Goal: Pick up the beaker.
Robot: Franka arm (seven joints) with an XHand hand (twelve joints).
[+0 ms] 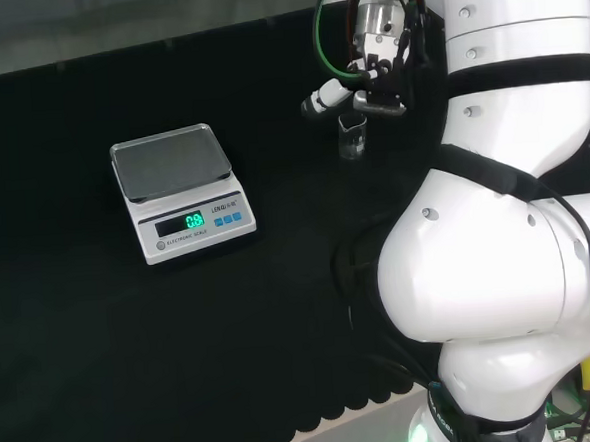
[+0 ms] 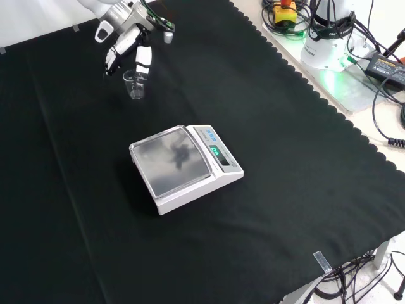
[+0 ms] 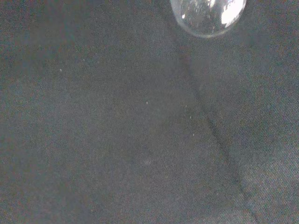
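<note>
Head view, left to right: digital scale [image 1: 181, 193] sits on the black-cloth worktop [image 1: 82, 344], display lit. Well to its right, a small clear beaker [image 1: 352, 136] stands upright on the cloth. The hand [image 1: 367, 86] hangs right above the beaker, fingers relaxed and spread, not closed on anything. Front view: beaker [image 2: 135, 84] is at upper left, with the fingers [image 2: 143, 60] at its rim; contact unclear.

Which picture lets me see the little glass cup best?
The head view. There the beaker stands whole on the black cloth, just below the hand. In the front view the beaker is partly hidden by a finger. The wrist view catches just a shiny round bit of it.
</note>
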